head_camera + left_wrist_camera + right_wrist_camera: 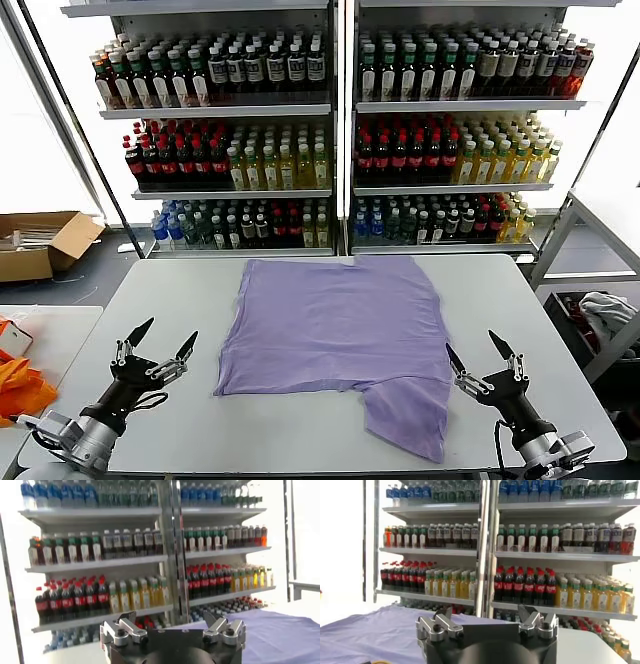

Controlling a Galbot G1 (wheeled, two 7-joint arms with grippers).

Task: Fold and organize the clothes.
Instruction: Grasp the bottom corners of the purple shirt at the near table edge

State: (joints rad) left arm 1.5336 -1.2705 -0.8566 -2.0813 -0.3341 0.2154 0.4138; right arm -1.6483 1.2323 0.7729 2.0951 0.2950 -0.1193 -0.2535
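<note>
The lavender T-shirt (335, 335) lies flat on the grey table (160, 300), plain side up, with one part folded over toward the front right corner. It shows as a purple sheet in the left wrist view (280, 635) and the right wrist view (370, 630). My left gripper (158, 342) is open and empty above the table's front left, left of the shirt. My right gripper (480, 356) is open and empty at the front right, just right of the shirt's folded part. Its fingers (440, 622) are spread wide.
Shelves of bottled drinks (330, 130) stand behind the table. A cardboard box (40, 245) sits on the floor at the far left. Orange fabric (20, 385) lies on a side table at the left. A whitish cloth heap (605, 310) sits at the right.
</note>
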